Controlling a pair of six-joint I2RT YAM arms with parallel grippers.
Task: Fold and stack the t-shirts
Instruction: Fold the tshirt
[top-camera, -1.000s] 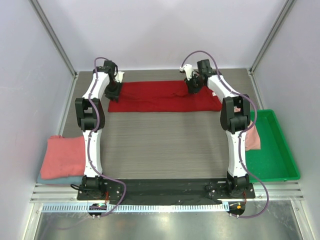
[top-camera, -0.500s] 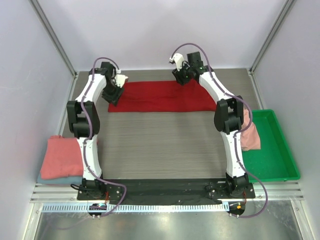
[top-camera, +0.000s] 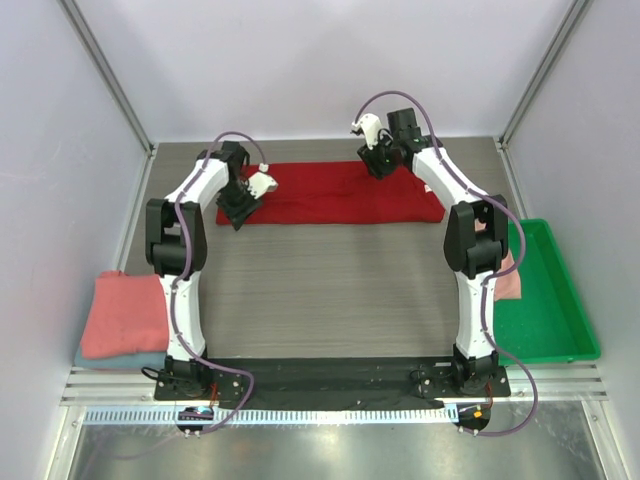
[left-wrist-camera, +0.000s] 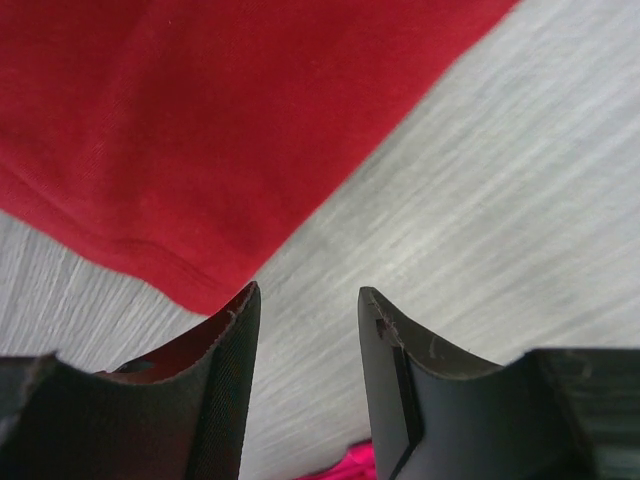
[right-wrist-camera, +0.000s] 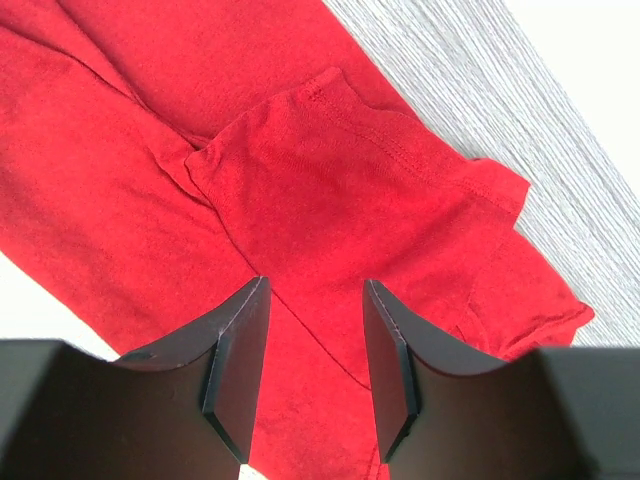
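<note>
At red t-shirt (top-camera: 330, 195): left end effector (left-wrist-camera: 305, 300), right end effector (right-wrist-camera: 315, 290) half-open, empty

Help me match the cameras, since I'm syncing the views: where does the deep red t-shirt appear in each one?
Top external: the deep red t-shirt lies spread flat across the far middle of the grey tabletop.
Left wrist: its hemmed corner fills the upper left.
Right wrist: it fills most of the picture, with a sleeve folded on top.
Shared landmark: the grained grey tabletop bordering the shirt's edge.
</note>
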